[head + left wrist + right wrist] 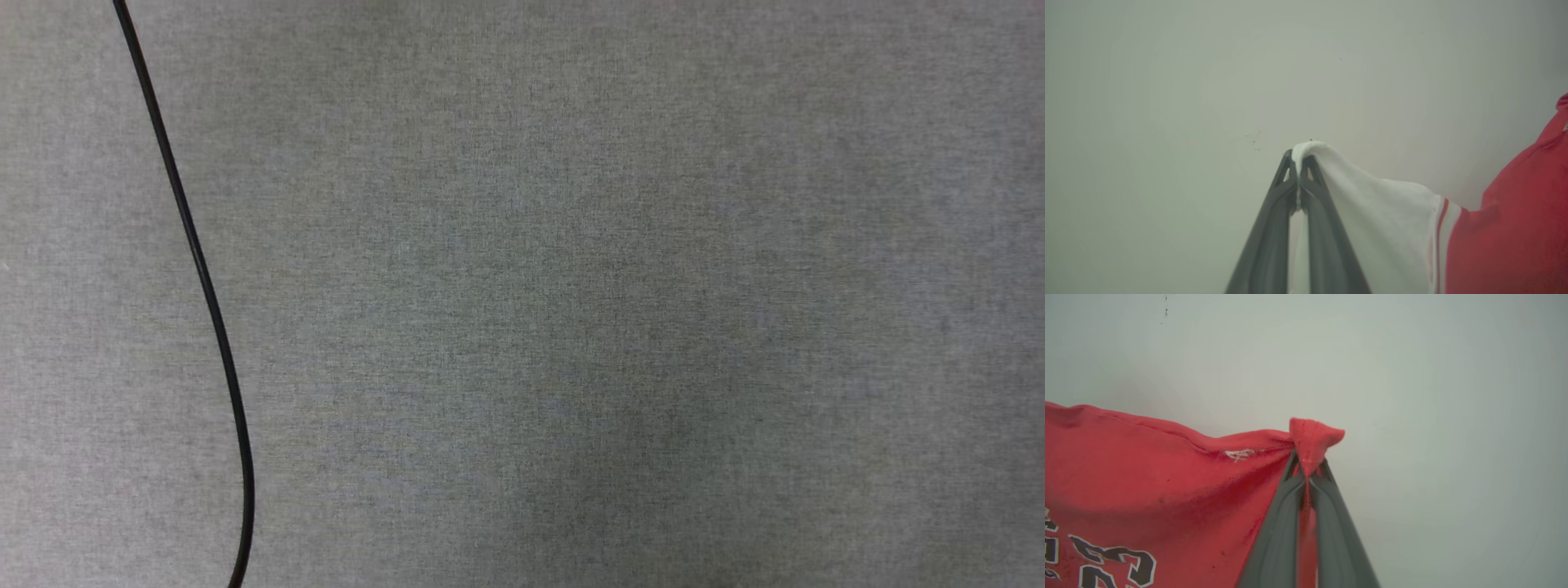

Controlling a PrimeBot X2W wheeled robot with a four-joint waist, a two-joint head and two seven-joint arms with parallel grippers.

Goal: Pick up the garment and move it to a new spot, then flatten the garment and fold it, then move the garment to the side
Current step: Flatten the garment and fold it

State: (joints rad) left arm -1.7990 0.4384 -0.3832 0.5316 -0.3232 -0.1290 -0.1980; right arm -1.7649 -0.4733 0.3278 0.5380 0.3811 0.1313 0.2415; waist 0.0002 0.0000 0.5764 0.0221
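- At the bottom centre of the left wrist view, the left gripper (pixel 1298 157) has its fingers pressed together on a fold of the white sleeve (pixel 1372 204). A little cloth pokes out above the tips.
- From that pinch the garment (pixel 1515 228) falls away to the lower right. It runs white first, then the striped trim (pixel 1439 232), then red body along the right edge of the frame.
- At the bottom centre of the right wrist view, the right gripper (pixel 1308 463) is clamped on a bunched red corner that stands up above its tips. I cannot tell which corner of the shirt this is.
- From there the red cloth runs to the left edge of the frame, with its upper hem drawn into a shallow sag. The black, white-edged lettering (pixel 1114 563) sits at the lower left.
- Behind the cloth in both wrist views is a plain pale backdrop (pixel 1433 375) with a few dark specks. It is too blurred to name.
- The head view takes in a grey woven surface (pixel 612 286) with a black cable (pixel 204 286) curving down its left side.
- Judgement: the pick-up looks done, since the shirt seems to hang off the surface between two firm pinches.
- The carry to a new spot is probably the step in hand.
- Laying it down, flattening, folding and the move aside are all left to do.
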